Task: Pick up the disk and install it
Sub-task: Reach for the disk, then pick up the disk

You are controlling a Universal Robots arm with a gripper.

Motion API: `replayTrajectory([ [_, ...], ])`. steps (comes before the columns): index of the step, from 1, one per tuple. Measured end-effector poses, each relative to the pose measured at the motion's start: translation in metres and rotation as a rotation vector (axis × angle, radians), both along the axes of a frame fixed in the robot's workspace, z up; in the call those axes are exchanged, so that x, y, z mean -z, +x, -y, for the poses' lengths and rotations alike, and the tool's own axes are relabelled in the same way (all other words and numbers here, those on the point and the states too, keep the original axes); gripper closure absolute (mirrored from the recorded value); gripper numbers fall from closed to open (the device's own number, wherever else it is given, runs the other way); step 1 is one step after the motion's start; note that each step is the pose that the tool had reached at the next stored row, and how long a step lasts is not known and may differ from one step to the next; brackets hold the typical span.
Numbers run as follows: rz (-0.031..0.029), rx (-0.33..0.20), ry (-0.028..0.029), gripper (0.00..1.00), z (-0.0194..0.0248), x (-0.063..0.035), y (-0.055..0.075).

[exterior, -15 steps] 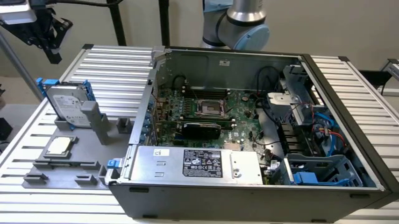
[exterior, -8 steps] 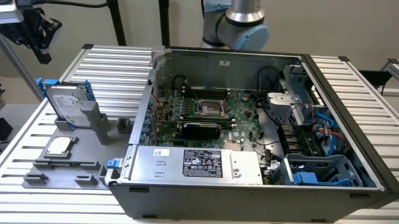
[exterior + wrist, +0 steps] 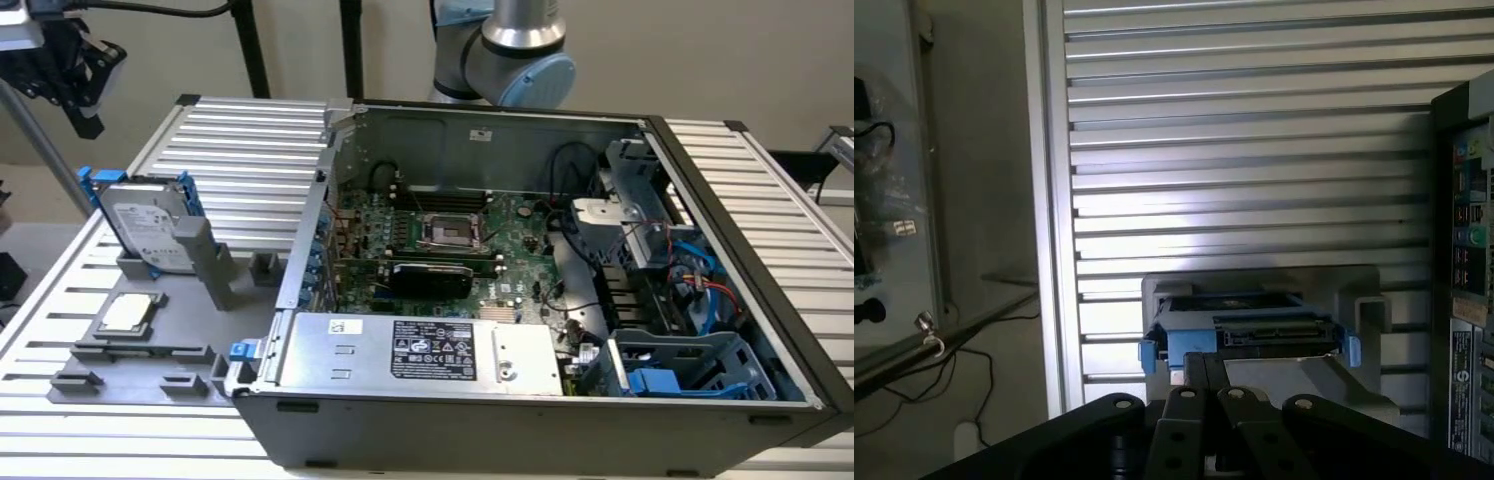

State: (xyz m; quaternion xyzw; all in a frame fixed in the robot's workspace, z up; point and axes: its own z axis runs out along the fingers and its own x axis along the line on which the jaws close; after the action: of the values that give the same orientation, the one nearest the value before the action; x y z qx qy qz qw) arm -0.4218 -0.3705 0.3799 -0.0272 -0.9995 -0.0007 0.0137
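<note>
The disk (image 3: 144, 228), a silver-grey drive with a white label in a blue bracket, stands on edge in a grey holder (image 3: 200, 262) at the exterior view's left, beside the open computer case (image 3: 534, 250). My gripper (image 3: 86, 122) hangs high above the table at the upper left, well above and apart from the disk. In the wrist view the gripper (image 3: 1211, 365) looks down on the disk's top edge (image 3: 1249, 333). The fingers are shut with nothing between them.
A small square processor chip (image 3: 124, 313) lies on the grey fixture plate (image 3: 134, 370). Inside the case sit a silver box with a black label (image 3: 420, 350), the motherboard (image 3: 447, 245) and a blue drive cage (image 3: 694, 370). Everything rests on the ribbed metal table (image 3: 254, 150).
</note>
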Motion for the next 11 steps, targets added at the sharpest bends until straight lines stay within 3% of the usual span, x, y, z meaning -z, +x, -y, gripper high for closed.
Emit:
replayTrajectory([
  [11, 0.0001, 0.000, 0.0001, 0.89, 0.0000, 0.0001, -0.0001],
])
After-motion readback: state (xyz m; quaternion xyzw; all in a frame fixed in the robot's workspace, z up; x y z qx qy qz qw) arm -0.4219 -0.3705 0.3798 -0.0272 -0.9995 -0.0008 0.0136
